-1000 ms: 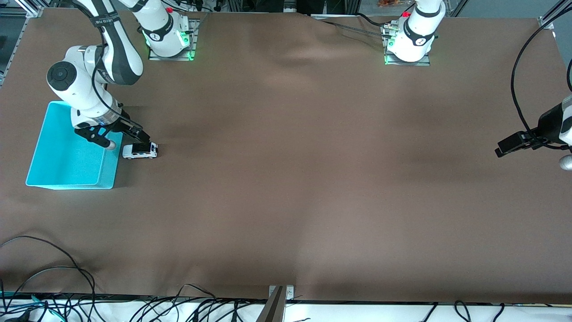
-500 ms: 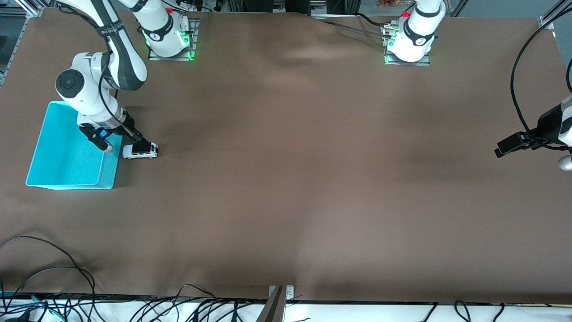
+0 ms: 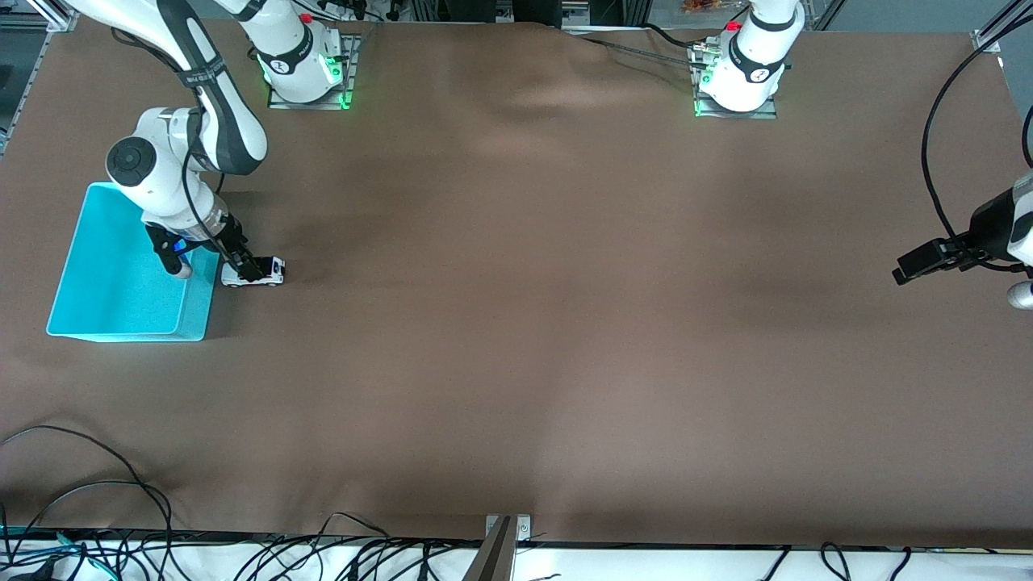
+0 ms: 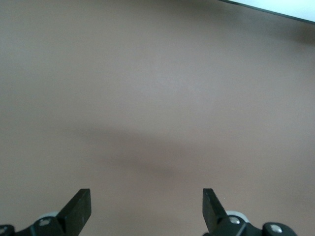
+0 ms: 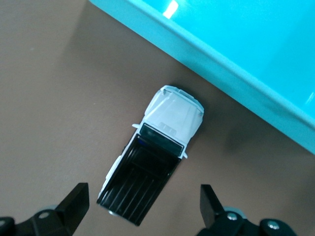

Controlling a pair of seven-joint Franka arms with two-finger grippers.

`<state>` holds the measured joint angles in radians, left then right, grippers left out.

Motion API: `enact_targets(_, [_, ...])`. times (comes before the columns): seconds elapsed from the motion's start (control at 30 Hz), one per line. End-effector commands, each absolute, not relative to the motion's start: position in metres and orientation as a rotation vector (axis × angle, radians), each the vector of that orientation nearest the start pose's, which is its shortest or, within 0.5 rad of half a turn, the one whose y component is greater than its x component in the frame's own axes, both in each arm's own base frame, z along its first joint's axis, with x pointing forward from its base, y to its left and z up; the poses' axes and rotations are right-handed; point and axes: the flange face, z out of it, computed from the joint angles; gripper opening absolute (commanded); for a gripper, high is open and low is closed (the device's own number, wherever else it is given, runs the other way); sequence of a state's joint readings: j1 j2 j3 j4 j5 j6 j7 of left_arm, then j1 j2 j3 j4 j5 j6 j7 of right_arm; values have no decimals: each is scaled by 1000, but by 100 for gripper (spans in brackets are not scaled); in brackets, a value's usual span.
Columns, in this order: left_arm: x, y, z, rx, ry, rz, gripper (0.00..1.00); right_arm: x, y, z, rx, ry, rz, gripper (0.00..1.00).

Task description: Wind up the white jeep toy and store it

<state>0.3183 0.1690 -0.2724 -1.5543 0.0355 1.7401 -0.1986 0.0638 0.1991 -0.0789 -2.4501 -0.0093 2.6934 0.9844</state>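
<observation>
Brown cloth covers the whole counter [image 3: 516, 323], with loose black cables [image 3: 97, 516] along the edge nearest the front camera. At the right arm's end of the counter sits a turquoise bin [image 3: 121, 323], and the white jeep toy [image 3: 253, 273] stands on its wheels on the cloth just beside the bin's wall, toward the middle of the counter and apart from the wall by a narrow strip of cloth.

In the right wrist view the jeep [image 5: 152, 172] shows its white hood pointing toward the bin's turquoise wall [image 5: 236, 83] and its ribbed black roof toward the camera.

The right end effector [image 3: 246, 270] is low over the jeep, its arm bent down steeply from its base. In the right wrist view its two dark fingertips [image 5: 78, 201] stand wide apart, one on each side of the jeep's black roof end, with cloth showing between each tip and the toy; it has hold of nothing.

The left end effector [image 3: 920, 262] waits over the cloth at the left arm's end of the counter, well apart from the jeep and bin. The left wrist view shows its fingertips [image 4: 81, 206] spread wide over bare brown cloth, holding nothing.
</observation>
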Motion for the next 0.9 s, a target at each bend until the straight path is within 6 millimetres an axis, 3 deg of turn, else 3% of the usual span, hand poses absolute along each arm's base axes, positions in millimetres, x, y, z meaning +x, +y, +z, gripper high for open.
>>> enact_targets(0.0, [614,45,555,-3160,-373,-21,100,492,-9,216,-2716,1568,-85,100])
enact_targets(0.33, [614,44,555,-3160,-370,-18,100,503,-8,204,-2604,1732,-112,100])
enact_targets(0.87, [614,41,555,-3161,-363,-18,100,510,-8,200,-2598,1744,-111,100])
